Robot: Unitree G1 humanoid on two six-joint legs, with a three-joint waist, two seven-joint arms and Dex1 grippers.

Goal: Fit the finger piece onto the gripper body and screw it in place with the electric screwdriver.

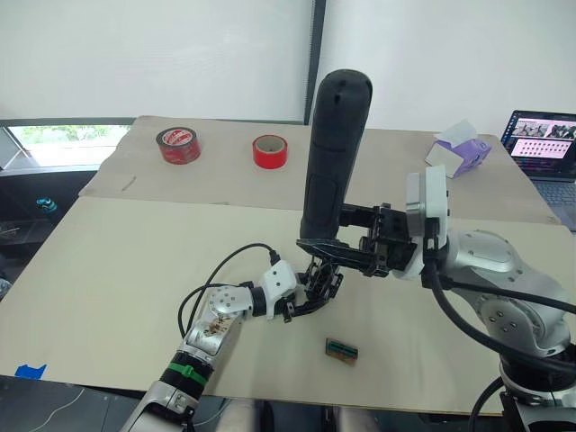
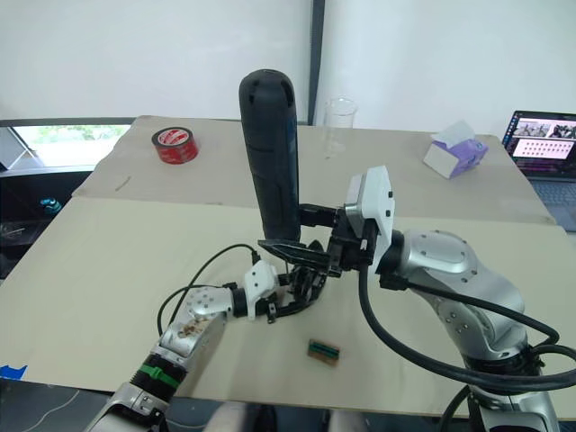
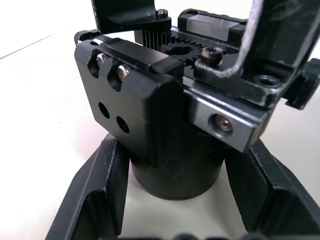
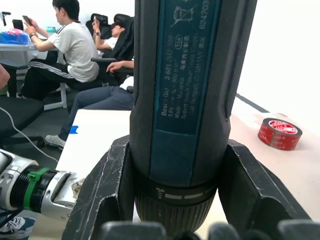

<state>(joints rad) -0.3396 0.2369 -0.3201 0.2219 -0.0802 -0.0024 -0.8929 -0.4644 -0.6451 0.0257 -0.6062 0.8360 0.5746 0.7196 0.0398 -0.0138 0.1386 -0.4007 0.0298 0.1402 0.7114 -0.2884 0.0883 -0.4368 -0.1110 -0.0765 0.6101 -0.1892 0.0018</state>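
Your right gripper [image 1: 346, 236] is clenched on the electric screwdriver [image 1: 333, 153], both black fingers pressed against the lower barrel just above the ribbed collar, as the right wrist view shows; the tool stands upright at centre frame, rounded end up, bit end pointing down to the work and hidden. Your left gripper [image 1: 313, 290] sits just below it, lower centre of the frame, grasping the gripper body [image 3: 165, 105]: the left wrist view shows its fingers hugging the round base of the block. The finger piece can't be picked out for sure; a black part sits on top of the body in the left wrist view, may be it, cannot tell. Handling call: the screwdriver looks heavy and top-loaded, smooth hard plastic, so it will likely want to tip or twist; your hold low by the collar is the right place, keep it firm. The gripper body is rigid metal and plastic, small and dense, with exposed gear teeth and screw heads; hold it by the round base or flat sides, not the rack. It may spin under screw torque, so clamp hard. Elsewhere: small green-brown flat piece [image 1: 341, 349] on the table [image 1: 108, 270] lower centre, two red tape rolls [image 1: 178, 145] upper left, a laptop [image 1: 543, 153] far right.
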